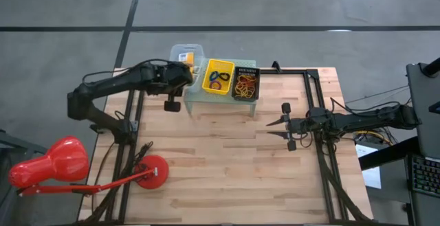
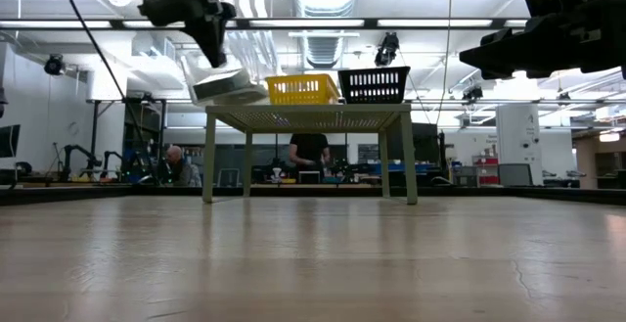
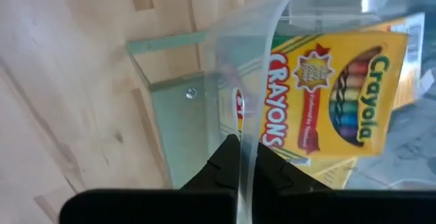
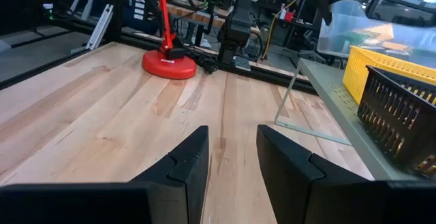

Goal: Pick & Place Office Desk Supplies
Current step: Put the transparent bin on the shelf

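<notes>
A clear plastic bin [image 1: 187,53] with yellow crayon boxes [image 3: 327,94] inside is tilted at the far left end of the mint-green stand [image 1: 206,104]. My left gripper [image 3: 246,152] is shut on the bin's wall, seen high in the low view [image 2: 210,43]. A yellow basket [image 1: 218,77] with blue and black ring rolls and a black basket [image 1: 245,83] with rubber bands stand side by side on the stand. My right gripper [image 1: 271,128] waits open over the table's right half, pointing level toward the left. My left gripper pinches the bin's thin clear wall [image 3: 253,125] at its rim, one finger inside the bin and one outside. The fingers slant down from the table's left side. The bin [image 2: 230,82] hangs tilted; whether its low corner [image 2: 262,97] rests on the stand, I cannot tell.
A red desk lamp lies at the near left, its head [image 1: 48,164] off the table's edge and its round base [image 1: 151,171] on the wood. Bare wood spreads across the table's middle and near side [image 1: 234,178]. Dark frame rails [image 1: 323,164] run along both sides.
</notes>
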